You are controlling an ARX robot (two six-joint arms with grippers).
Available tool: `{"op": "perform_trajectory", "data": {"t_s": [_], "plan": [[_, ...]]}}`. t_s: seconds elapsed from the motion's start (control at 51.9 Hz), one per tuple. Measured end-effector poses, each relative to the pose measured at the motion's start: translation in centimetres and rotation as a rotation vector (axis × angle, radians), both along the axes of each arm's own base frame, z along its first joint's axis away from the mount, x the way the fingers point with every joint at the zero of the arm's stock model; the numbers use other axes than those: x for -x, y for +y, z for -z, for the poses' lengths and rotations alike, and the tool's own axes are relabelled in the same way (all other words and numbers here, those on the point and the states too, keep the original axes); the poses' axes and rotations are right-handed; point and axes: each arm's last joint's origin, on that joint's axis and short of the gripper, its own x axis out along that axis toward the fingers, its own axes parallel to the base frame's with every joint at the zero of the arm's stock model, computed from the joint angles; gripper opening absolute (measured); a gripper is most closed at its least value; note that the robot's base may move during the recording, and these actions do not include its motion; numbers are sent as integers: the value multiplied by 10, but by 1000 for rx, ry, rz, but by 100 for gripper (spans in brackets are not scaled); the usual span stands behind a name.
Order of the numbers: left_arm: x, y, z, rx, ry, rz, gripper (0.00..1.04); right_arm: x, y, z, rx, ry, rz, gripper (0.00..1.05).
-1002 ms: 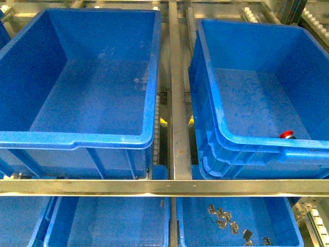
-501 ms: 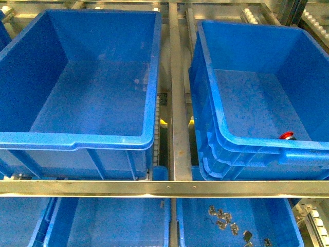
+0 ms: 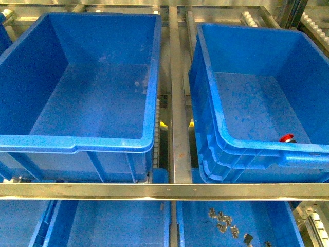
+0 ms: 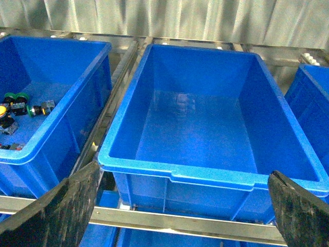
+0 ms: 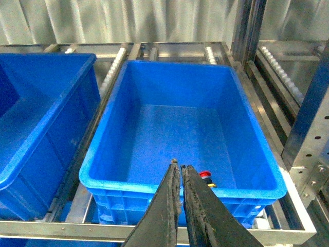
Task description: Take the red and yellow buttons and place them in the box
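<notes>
The box [image 3: 205, 110] is the blue crate on the right with doubled rims; it also shows in the right wrist view [image 5: 103, 154]. One red button [image 3: 286, 138] lies at its near right floor, seen too in the right wrist view [image 5: 206, 176]. More buttons, with yellow [image 4: 2, 109] and green [image 4: 15, 98] caps, lie in a blue crate [image 4: 61, 128] shown in the left wrist view. My left gripper [image 4: 182, 206] is open and empty, in front of an empty crate [image 4: 123, 128]. My right gripper [image 5: 179, 167] is shut and empty, just before the box's near rim.
A large empty single-rimmed blue crate [image 3: 154, 103] stands left of the box. A metal rail [image 3: 164, 189] crosses in front. Below it, lower blue crates hold several small metal parts [image 3: 223, 221]. A steel divider [image 3: 177, 103] runs between the two upper crates.
The front view has shifted slightly: crates and rail sit a little lower in the frame. The red button stays in the same spot in the box.
</notes>
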Motion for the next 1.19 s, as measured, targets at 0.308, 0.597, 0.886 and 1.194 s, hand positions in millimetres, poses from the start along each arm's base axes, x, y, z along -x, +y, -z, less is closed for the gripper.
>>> {"op": "perform_trajectory", "data": {"t_s": [0.308,0.597,0.886,1.194], "plan": [[0,0,0,0,0,-1,97,1,-15,7,1,-18,16,3],[0,0,0,0,0,-1,97,2,-15,6,1,-25,11,5],[0,0,0,0,0,0,97,2,-15,7,1,-25,11,54],[0,0,0,0,0,1,97,2,-15,7,1,-25,13,98]]}}
